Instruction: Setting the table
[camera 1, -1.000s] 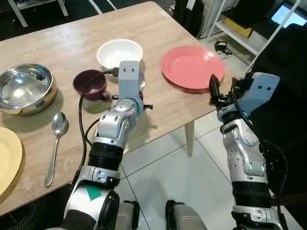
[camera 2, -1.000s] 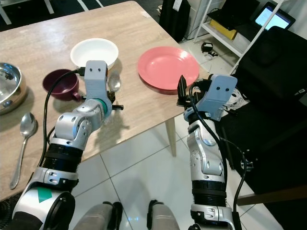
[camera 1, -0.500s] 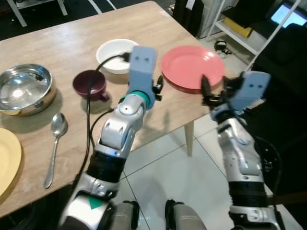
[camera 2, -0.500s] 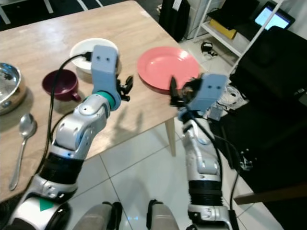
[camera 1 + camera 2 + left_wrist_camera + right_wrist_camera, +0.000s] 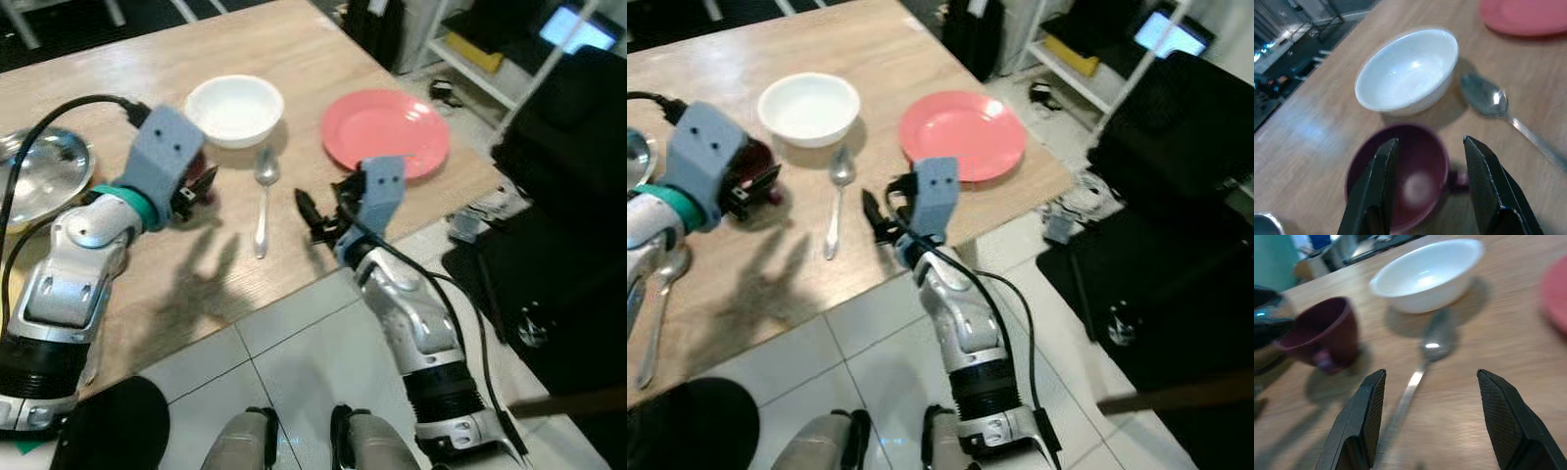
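- Left wrist view: left end effector [image 5: 1425,188] is spread wide w/ nothing in it, hovering right over the maroon cup [image 5: 1400,191]; cup sits between the two fingers [image 5: 1376,186] but they're apart from it, no contact that I can see.
- White bowl [image 5: 1408,68] is just beyond that end effector, spoon [image 5: 1488,100] off to one side of it, lying flat on the desk [image 5: 1312,127].
- Right wrist view: right end effector [image 5: 1427,416] also released, empty, low over the desk edge w/ the spoon handle running straight out ahead btwn its fingers. Cup and bowl further ahead of it.
- Pink plate [image 5: 385,132] is well apart from the right end effector, out by the desk corner.
- Steel bowl [image 5: 39,181] sits beyond the left arm; a second spoon [image 5: 656,294] lies under it, near the desk edge.
- Progress imo: early-ish. Dishes are all out on the desk but kinda clumped, not really laid as place settings. Nothing's being carried rn. Guessing cup + spoon get grabbed next, plate/bowl pairing not yet done.
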Tool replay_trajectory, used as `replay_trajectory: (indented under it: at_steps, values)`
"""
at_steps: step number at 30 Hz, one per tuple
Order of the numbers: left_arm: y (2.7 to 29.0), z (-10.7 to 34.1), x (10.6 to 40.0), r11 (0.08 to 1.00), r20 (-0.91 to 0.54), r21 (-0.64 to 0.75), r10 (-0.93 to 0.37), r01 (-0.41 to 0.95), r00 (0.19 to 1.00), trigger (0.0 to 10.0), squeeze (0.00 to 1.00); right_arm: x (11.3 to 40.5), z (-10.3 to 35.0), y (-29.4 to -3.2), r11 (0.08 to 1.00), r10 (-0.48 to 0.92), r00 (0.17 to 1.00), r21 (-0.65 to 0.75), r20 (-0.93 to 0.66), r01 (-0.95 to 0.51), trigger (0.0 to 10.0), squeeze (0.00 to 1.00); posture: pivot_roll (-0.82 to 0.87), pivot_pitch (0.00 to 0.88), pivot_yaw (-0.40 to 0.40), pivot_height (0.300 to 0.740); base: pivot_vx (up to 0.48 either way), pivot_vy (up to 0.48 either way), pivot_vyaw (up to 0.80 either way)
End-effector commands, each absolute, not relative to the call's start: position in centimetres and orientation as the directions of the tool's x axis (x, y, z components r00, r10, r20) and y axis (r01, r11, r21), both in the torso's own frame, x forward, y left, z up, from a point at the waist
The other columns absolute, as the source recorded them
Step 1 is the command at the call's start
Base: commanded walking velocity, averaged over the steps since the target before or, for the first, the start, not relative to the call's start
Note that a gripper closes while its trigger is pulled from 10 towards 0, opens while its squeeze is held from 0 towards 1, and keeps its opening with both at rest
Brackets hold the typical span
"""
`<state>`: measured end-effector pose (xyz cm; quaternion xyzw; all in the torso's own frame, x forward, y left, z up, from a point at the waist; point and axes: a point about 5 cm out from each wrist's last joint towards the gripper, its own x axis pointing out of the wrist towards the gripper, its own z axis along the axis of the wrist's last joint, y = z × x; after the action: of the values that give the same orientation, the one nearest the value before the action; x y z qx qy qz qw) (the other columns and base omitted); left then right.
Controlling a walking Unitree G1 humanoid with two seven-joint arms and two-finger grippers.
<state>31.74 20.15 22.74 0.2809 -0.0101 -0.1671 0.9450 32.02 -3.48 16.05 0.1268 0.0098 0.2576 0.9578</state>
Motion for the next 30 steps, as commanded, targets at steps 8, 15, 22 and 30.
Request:
replay_trajectory:
  at_steps: [8, 15, 22, 30]
  values:
    - [19.9, 23.1, 31.5, 0.763, -0.059, 0.571, -0.332, 0.304, 0.942, 10.0, 0.0, 32.2, 14.9, -0.3, 0.85, 0.508, 0.861, 0.172, -0.027, -0.497, 10.0, 1.0, 0.19, 0.125, 0.015, 0.74, 0.0, 0.0, 0.0]
    - [19.9, 24.6, 31.5, 0.779, -0.044, 0.516, -0.391, 0.356, 0.919, 10.0, 0.0, 31.9, 15.6, 0.7, 0.852, 0.519, 0.855, 0.093, -0.013, -0.516, 10.0, 0.02, 0.18, 0.13, 0.012, 0.74, 0.0, 0.0, 0.0]
    - [21.0, 24.9, 30.3, 0.697, -0.153, 0.49, -0.523, 0.524, 0.839, 10.0, 0.0, 31.6, 16.0, 1.7, 0.823, 0.554, 0.832, 0.152, -0.009, -0.547, 10.0, 0.0, 0.18, 0.126, 0.014, 0.74, 0.0, 0.0, 0.0]
    - [22.0, 24.8, 30.5, 0.705, -0.165, 0.518, -0.473, 0.484, 0.865, 10.0, 0.0, 31.1, 16.1, 3.1, 0.797, 0.598, 0.801, 0.106, -0.006, -0.594, 10.0, 0.0, 0.19, 0.125, 0.011, 0.74, 0.0, 0.0, 0.0]
